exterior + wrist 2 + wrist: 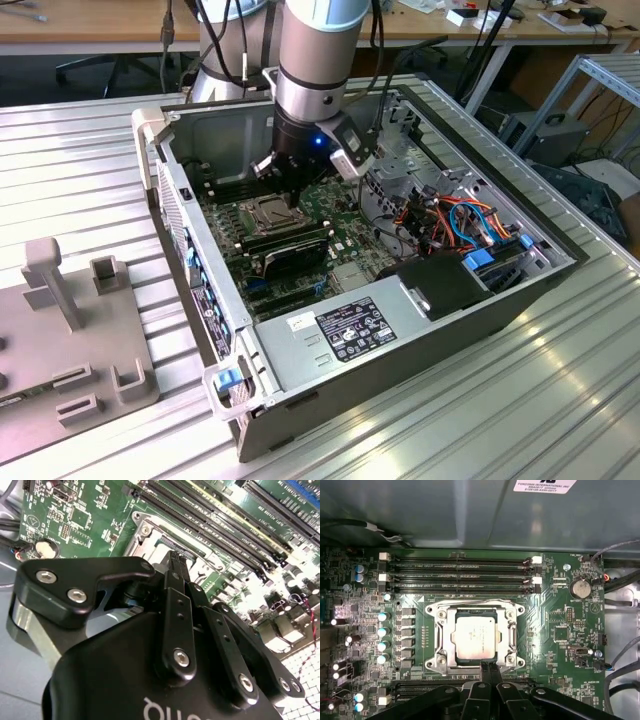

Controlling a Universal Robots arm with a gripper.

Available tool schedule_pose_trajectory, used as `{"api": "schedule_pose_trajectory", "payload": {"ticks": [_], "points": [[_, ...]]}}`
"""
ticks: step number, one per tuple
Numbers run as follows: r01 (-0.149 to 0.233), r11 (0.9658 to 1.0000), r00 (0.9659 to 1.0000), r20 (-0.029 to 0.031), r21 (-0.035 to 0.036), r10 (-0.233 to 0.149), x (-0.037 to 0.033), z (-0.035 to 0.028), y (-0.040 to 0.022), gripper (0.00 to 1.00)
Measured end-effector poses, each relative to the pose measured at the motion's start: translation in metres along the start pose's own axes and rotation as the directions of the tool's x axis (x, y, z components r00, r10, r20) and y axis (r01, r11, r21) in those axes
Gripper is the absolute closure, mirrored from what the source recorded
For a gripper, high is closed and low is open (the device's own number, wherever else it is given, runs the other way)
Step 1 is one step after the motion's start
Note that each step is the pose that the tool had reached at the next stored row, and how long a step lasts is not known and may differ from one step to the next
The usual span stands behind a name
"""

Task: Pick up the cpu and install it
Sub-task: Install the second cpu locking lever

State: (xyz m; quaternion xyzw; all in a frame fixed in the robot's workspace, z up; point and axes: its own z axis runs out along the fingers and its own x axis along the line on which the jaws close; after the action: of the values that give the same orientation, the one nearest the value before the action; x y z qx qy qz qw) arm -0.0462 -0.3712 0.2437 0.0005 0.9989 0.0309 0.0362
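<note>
The cpu point(474, 637) lies seated in the socket frame point(440, 630) on the motherboard point(555, 630), directly beyond the tips of the claw point(488, 669). Memory slots point(460, 572) run along the socket's far side; capacitors point(382, 630) line another side. In the exterior view the claw point(290, 190) hangs inside the open computer case point(400, 350) on the ribbed counter point(560, 400), above the socket. Its fingers point(176, 580) are pressed together, holding nothing.

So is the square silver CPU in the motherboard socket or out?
In: the square silver CPU lies flat inside the metal-framed socket; the gripper sits at its edge, fingers together.
</note>
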Motion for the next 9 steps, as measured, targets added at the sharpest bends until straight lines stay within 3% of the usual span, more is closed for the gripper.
{"api": "schedule_pose_trajectory", "payload": {"ticks": [9], "points": [[0.000, 1.0000, 1.0000, 0.0001, 0.0000, 0.000, 0.0021, -0.0015, -0.0076, 0.89]]}}
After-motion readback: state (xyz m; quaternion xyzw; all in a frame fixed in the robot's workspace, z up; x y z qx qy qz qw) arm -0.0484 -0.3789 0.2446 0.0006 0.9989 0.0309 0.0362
